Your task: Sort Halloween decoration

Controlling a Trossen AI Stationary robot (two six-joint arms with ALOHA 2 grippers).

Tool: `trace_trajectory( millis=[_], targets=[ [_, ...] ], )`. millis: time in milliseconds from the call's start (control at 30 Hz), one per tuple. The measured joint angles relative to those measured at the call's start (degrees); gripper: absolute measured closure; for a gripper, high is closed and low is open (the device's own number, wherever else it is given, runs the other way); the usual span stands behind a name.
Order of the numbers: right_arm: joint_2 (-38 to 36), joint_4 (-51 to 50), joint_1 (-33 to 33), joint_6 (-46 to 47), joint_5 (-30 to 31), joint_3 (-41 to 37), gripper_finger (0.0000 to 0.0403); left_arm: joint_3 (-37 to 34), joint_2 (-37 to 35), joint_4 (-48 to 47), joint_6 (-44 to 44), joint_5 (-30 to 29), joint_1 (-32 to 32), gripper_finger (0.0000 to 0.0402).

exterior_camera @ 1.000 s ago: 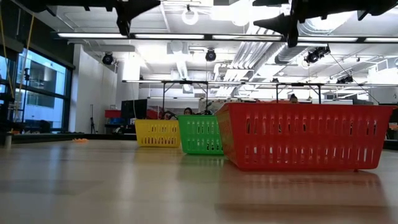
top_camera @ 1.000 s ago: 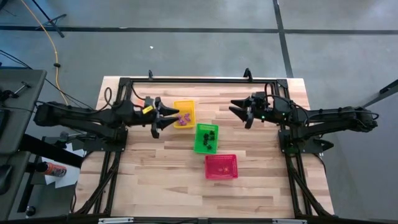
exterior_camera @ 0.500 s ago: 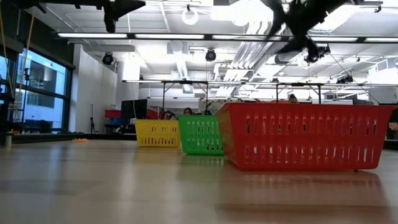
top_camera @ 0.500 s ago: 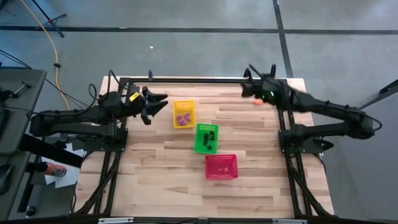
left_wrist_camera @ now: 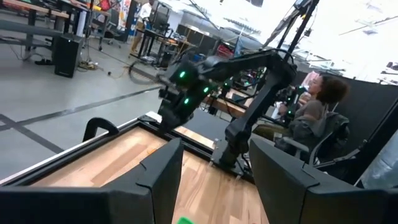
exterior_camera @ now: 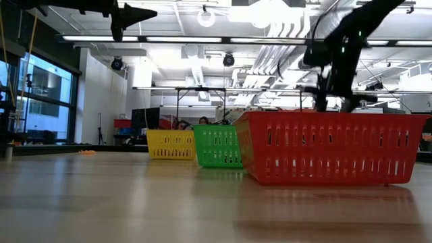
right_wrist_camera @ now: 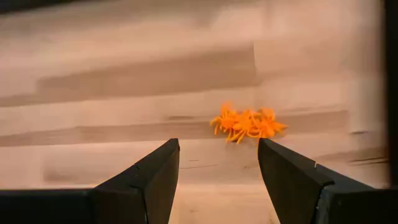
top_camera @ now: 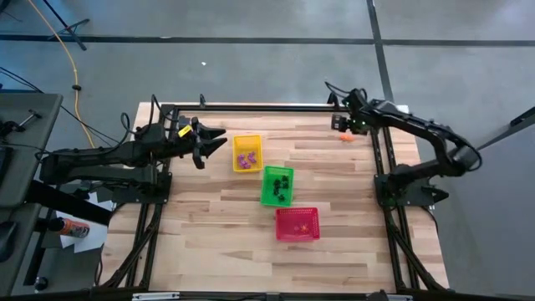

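A small cluster of orange trinkets lies on the bare wood at the far right corner of the table, well apart from the three baskets in the middle. Directly above the cluster hangs the right gripper, its fingers spread wide and holding nothing, the trinkets showing between and just beyond the fingertips in the right wrist view. The yellow basket holds purple pieces, the green basket black ones, and the red basket is still empty. The left gripper hovers beside the yellow basket, jaws apart and empty. A clean pick likely means lowering straight onto the clump, centring it between the fingers and closing at table level so no piece slips free before the carry to the red basket.
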Motion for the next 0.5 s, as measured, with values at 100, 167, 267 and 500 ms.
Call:
trace_trajectory(
  millis=[100,167,267,500],
  targets=[
    [3.19,4.53,-1.17,1.51,-2.17,-3.11,0.019,0.0,0.0,0.02,0.0,0.0,0.0,0.0227],
    [4.9,7.27,-1.47,2.79,-2.52,-4.5,0.019,0.0,0.0,0.02,0.0,0.02,0.0,0.0227],
    [7.07,10.26,-1.47,5.63,-1.69,-6.24,0.019,-0.02,0.0,0.02,-0.02,0.0,-0.02,0.0227],
    [11.74,14.28,-1.45,7.18,0.3,-6.77,0.0194,-0.02,0.0,0.01,-0.05,0.0,-0.02,0.0227]
  ],
)
